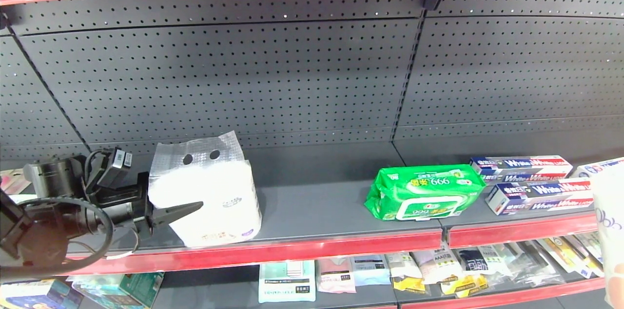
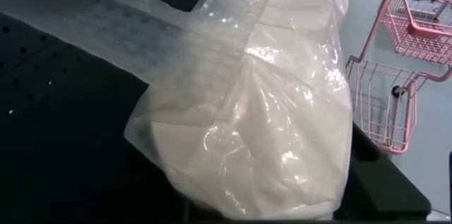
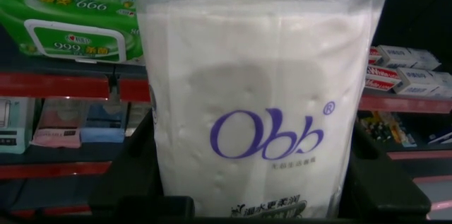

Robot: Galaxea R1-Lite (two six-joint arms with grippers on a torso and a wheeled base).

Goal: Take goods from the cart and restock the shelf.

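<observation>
A white toilet paper pack [image 1: 214, 202] in clear plastic stands on the left part of the grey shelf [image 1: 312, 206], near its red front edge. My left gripper [image 1: 192, 202] comes at it from the left and is shut on its lower part; one black finger [image 1: 178, 212] lies across its front. Close up, the same pack [image 2: 268, 111] sits between the left gripper's [image 2: 240, 181] fingers. A second white pack with purple print [image 3: 261, 75] is held upright in my shut right gripper [image 3: 251, 196], in front of the shelf at the far right [image 1: 609, 221].
A green wet-wipes pack [image 1: 419, 192] lies mid-right on the shelf, with toothpaste boxes [image 1: 531, 184] beside it. Bare shelf lies between the white pack and the wipes. The lower shelf [image 1: 390, 275] holds several small packets. A pink cart [image 2: 417, 33] stands behind me.
</observation>
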